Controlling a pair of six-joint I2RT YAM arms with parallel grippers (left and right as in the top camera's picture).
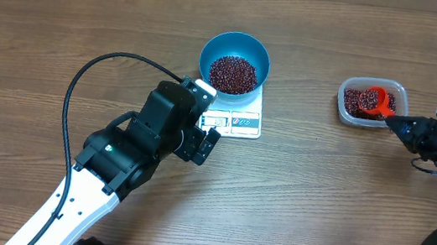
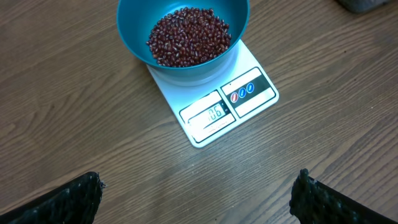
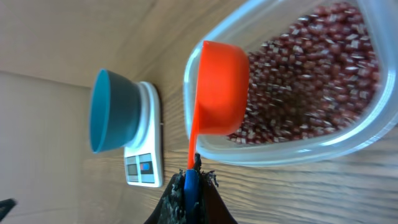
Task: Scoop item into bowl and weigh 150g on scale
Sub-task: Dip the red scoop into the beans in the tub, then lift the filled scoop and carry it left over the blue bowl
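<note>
My left gripper [image 2: 199, 196] gapes empty, bowl [image 2: 129, 28] of beans [image 2: 186, 34] on the scale [image 2: 245, 96] at twelve o'clock; my right gripper [image 3: 191, 182] pinches the orange scoop [image 3: 217, 87] above the tub [image 3: 348, 144].

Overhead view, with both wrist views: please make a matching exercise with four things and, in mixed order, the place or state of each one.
Things:
1 blue bowl
2 scale
3 orange scoop
4 left tool

Places or states:
A open, holding nothing
B beneath the bowl
C filled with beans
D gripped by the right tool, above the clear tub

Pairs: 1-C, 2-B, 3-D, 4-A
</note>
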